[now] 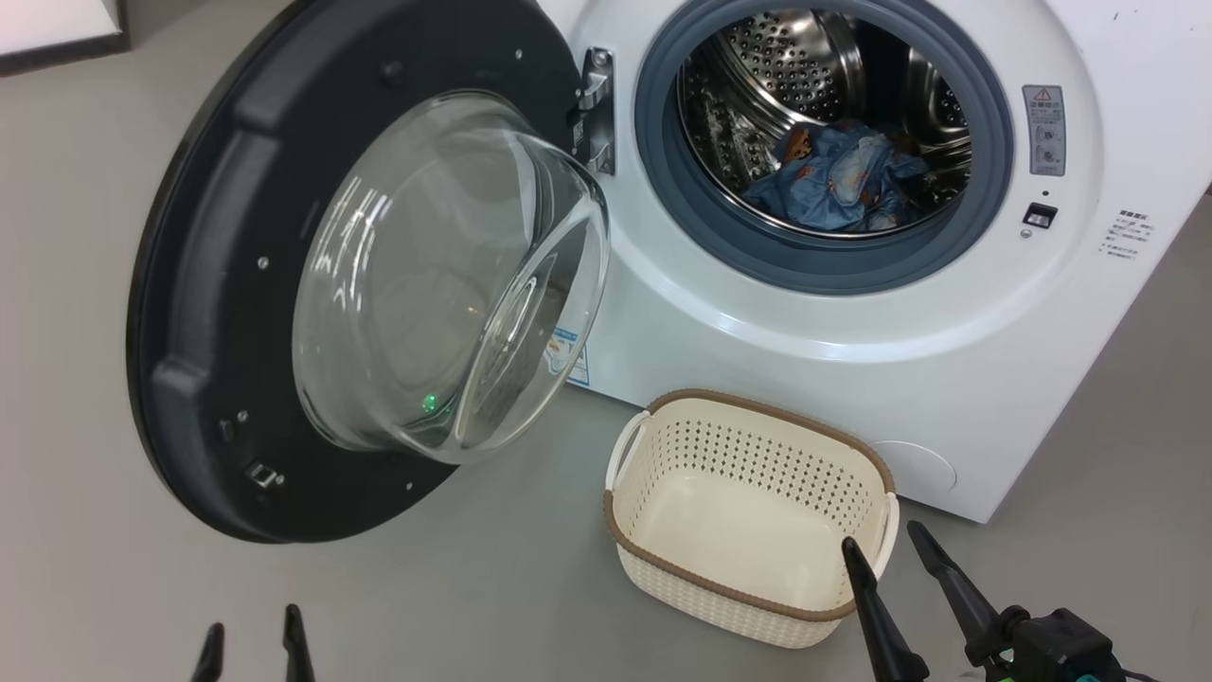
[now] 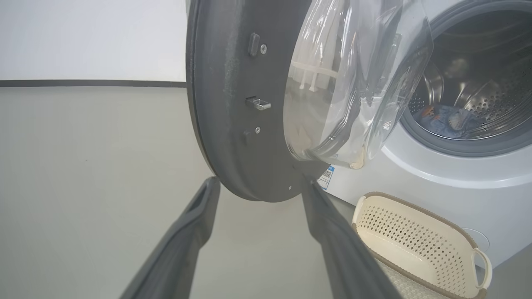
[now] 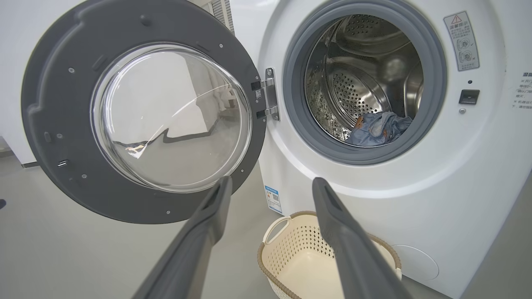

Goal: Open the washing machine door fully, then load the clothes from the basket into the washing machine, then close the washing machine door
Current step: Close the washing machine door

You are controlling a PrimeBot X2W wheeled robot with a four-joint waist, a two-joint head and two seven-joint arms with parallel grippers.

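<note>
The left end effector (image 1: pixel 252 625) points at the lower edge of the washing machine door (image 1: pixel 208 237), the right end effector (image 1: pixel 881 535) at the basket (image 1: pixel 757 409); both spread wide, holding nothing.

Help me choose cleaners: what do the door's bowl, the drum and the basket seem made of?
Door bowl: clear, glossy, likely glass; see-through with sharp reflections.
Drum: shiny metal, probably stainless steel; mirror-like, perforated.
Basket: matte cream plastic by its look; moulded holes, brown woven-look rim.

washing machine (image 1: pixel 805 327) top cropped, warning label (image 1: pixel 1043 130) print unreadable
</note>
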